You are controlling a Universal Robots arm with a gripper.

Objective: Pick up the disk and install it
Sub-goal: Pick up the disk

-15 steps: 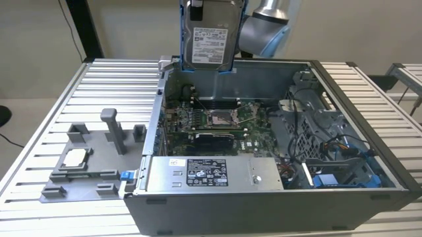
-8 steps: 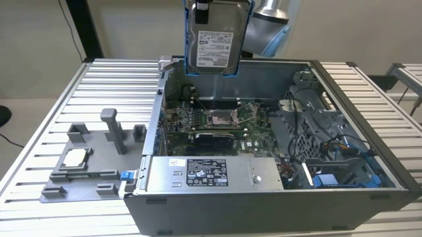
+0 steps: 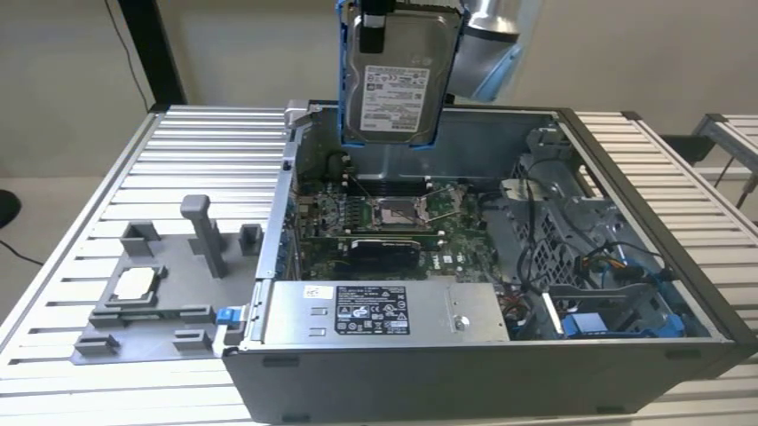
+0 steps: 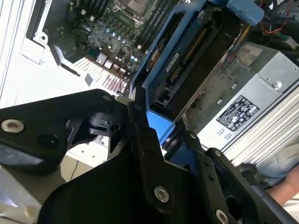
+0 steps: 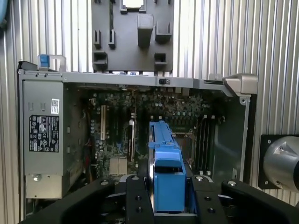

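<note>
Black two-finger gripper pinching blue end tab of silver-grey rectangular disk in blue plastic carrier. Disk upright, white label visible, suspended above open grey metal computer case, over its green motherboard.

Table: slatted silver metal table.
Case: open dark-grey computer case on the table, green motherboard inside.
Supply: grey labelled power-supply box in the case.
Holder: grey plastic fixture beside the case, carrying a small square silver chip.
</note>
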